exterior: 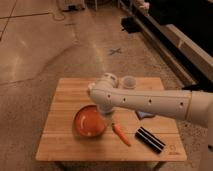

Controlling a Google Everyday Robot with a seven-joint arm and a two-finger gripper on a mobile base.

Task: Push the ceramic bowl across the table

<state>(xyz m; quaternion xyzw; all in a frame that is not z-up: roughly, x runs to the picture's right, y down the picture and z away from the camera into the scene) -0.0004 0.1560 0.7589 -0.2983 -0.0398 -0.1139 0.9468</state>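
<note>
The table [59, 131] is bare along its left side, with open planks between its left edge and the bowl [89, 121]. The bowl sits a little left of centre in the front half, upright, with a strip of bare wood between it and the front edge. More free wood lies behind it toward the far-left corner.

The gripper [106, 112] comes down at the bowl's right rim; whether there is actual contact cannot be made out, and neither can whether the gripper is spread or closed. The white arm [150, 102] reaches in from the right, above the table's middle.

Just right of the bowl, near its front-right side, a carrot [120, 134] lies at a slant. Further right a blue object [145, 115] shows partly from under the arm. A black bar [150, 139] lies near the front-right corner, and a white cup [129, 81] stands by the far edge, well apart from the bowl.
</note>
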